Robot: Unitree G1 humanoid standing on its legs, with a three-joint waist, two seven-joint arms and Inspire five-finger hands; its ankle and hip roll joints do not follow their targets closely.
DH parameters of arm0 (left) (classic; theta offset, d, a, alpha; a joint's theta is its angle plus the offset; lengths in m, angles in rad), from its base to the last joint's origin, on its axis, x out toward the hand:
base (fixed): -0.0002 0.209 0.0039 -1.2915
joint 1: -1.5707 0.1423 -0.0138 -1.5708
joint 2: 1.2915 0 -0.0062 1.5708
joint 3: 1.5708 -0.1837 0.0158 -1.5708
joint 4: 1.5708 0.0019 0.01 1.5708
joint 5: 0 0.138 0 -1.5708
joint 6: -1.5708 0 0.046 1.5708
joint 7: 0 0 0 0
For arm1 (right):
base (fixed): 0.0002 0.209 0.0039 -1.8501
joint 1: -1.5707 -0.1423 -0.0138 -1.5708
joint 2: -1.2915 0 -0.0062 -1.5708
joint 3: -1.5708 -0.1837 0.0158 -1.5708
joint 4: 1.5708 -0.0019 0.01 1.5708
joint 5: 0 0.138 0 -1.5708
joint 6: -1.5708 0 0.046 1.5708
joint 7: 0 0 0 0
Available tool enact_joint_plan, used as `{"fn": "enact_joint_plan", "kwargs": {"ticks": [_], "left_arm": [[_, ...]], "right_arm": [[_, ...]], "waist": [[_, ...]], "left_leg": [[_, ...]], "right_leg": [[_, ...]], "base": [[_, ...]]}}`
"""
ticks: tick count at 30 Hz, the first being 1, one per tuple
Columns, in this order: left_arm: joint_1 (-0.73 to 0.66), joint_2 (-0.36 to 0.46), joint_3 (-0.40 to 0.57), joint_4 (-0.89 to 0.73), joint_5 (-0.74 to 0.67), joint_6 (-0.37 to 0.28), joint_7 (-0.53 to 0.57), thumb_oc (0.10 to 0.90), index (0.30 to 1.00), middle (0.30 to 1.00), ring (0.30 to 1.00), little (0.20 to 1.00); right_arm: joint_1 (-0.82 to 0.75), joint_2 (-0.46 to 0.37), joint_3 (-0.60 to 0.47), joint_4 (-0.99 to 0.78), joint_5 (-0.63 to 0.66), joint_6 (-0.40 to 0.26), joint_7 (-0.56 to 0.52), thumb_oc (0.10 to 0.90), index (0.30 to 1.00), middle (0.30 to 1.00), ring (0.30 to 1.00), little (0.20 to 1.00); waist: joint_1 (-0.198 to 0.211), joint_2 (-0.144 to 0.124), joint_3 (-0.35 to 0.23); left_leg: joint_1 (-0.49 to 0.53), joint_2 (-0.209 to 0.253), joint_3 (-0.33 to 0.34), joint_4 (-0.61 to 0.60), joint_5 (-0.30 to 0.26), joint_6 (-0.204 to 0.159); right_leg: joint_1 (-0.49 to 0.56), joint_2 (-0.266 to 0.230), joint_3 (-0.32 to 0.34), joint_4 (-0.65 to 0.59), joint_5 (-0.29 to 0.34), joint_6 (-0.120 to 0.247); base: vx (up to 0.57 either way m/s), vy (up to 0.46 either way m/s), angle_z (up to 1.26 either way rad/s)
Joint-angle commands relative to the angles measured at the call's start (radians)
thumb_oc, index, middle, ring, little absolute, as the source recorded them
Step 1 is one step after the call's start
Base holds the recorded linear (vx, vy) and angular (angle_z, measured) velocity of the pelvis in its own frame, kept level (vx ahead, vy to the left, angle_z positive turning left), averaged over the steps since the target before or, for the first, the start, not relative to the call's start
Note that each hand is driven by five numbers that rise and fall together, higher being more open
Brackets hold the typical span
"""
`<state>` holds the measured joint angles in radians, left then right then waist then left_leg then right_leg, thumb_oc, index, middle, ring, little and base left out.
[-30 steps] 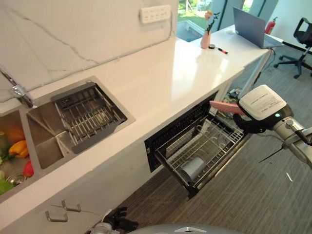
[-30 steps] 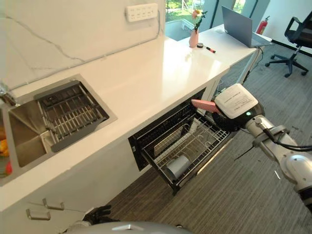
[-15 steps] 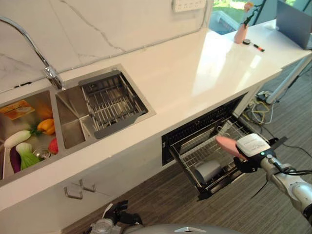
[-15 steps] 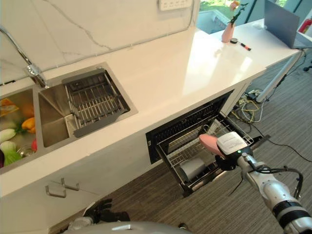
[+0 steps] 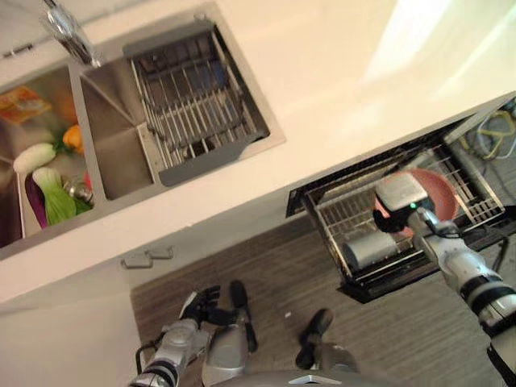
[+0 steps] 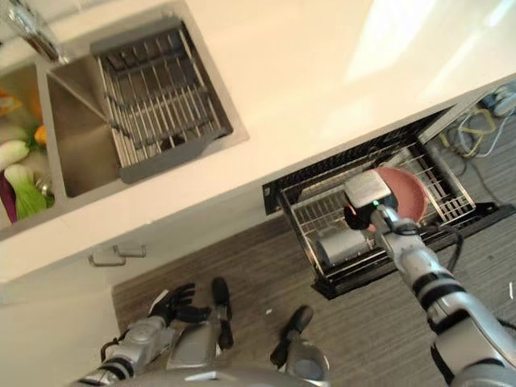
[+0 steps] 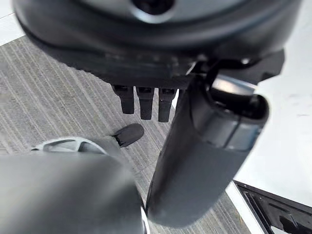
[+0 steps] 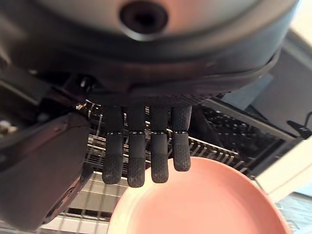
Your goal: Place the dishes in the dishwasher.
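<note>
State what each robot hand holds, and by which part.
Right robot hand holds the pink plate by its rim, over the dishwasher rack. Left robot hand holds nothing.

right arm (image 6: 427,278): silver-grey segments, black joint bands
right hand (image 8: 141,146): dark ribbed fingers
left hand (image 5: 197,305): dark fingers

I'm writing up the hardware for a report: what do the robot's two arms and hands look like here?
Both arms are silver-grey with dark bands at the joints. The right hand is dark, with a white rectangular plate and a small green light on its back, and ribbed black fingers. The left hand is dark too, its fingers black.
</note>
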<state>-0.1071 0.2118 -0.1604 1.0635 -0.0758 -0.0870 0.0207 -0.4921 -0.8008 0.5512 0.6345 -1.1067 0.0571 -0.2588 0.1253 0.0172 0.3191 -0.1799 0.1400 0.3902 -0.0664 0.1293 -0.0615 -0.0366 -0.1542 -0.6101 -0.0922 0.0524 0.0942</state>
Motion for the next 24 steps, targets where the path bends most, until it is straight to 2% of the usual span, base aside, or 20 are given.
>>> {"fn": "enact_joint_plan", "kwargs": {"ticks": [1,6,11,12,13,20,24], "left_arm": [[0.041,0.030,-0.102,0.045,-0.033,-0.008,0.032,0.800,0.900,0.900,0.900,0.900],[0.021,0.034,-0.118,0.021,-0.058,-0.017,0.039,0.800,0.900,0.900,0.900,0.900],[0.017,0.035,-0.118,0.013,-0.076,-0.020,0.041,0.800,0.900,0.900,0.900,0.900],[0.018,0.037,-0.116,0.013,-0.076,-0.020,0.041,0.800,0.900,0.900,0.900,0.900],[0.020,0.038,-0.112,0.013,-0.079,-0.020,0.041,0.800,0.900,0.900,0.900,0.900],[0.028,0.040,-0.110,0.009,-0.085,-0.020,0.038,0.800,0.900,0.900,0.900,0.900],[0.038,0.035,-0.105,0.006,-0.079,-0.015,0.033,0.800,0.900,0.900,0.900,0.900]], "right_arm": [[-0.131,-0.035,0.040,0.054,0.049,0.065,-0.080,0.400,0.300,0.300,0.300,0.300],[-0.179,-0.011,0.092,0.127,0.051,0.072,-0.083,0.400,0.300,0.300,0.300,0.300],[-0.156,0.015,0.082,0.193,0.069,0.086,-0.100,0.400,0.300,0.300,0.300,0.300],[-0.152,0.018,0.082,0.198,0.069,0.086,-0.099,0.516,0.474,0.474,0.474,0.474],[-0.148,0.018,0.079,0.200,0.071,0.087,-0.103,0.800,0.900,0.900,0.900,0.900],[-0.131,0.006,0.052,0.174,0.104,0.086,-0.120,0.800,0.900,0.900,0.900,0.900],[-0.102,0.002,0.001,0.123,0.150,0.083,-0.147,0.800,0.900,0.900,0.900,0.900]], "waist": [[0.020,0.003,-0.013],[0.024,0.012,0.013],[0.019,0.016,0.025],[0.019,0.014,0.024],[0.017,0.012,0.025],[0.008,0.010,0.023],[-0.002,0.007,0.010]], "left_leg": [[-0.025,0.014,0.007,-0.017,0.000,-0.044],[-0.070,0.015,-0.007,-0.018,0.013,-0.047],[-0.083,0.015,-0.010,-0.019,0.015,-0.050],[-0.082,0.014,-0.011,-0.018,0.015,-0.050],[-0.081,0.015,-0.011,-0.019,0.014,-0.050],[-0.064,0.017,-0.003,-0.019,0.010,-0.050],[-0.040,0.020,0.004,-0.018,0.004,-0.049]], "right_leg": [[-0.038,-0.070,0.078,0.011,0.024,0.108],[-0.076,-0.077,0.076,0.012,0.032,0.107],[-0.090,-0.080,0.073,0.012,0.038,0.107],[-0.089,-0.080,0.074,0.012,0.039,0.107],[-0.090,-0.080,0.075,0.012,0.040,0.107],[-0.086,-0.077,0.080,0.012,0.039,0.104],[-0.070,-0.073,0.080,0.011,0.033,0.101]], "base": [[-0.07,0.005,0.25],[-0.05,0.005,0.15],[-0.03,0.005,0.13],[0.00,-0.016,0.05],[0.00,-0.016,-0.07],[-0.01,-0.005,0.01],[0.00,-0.007,-0.07]]}}
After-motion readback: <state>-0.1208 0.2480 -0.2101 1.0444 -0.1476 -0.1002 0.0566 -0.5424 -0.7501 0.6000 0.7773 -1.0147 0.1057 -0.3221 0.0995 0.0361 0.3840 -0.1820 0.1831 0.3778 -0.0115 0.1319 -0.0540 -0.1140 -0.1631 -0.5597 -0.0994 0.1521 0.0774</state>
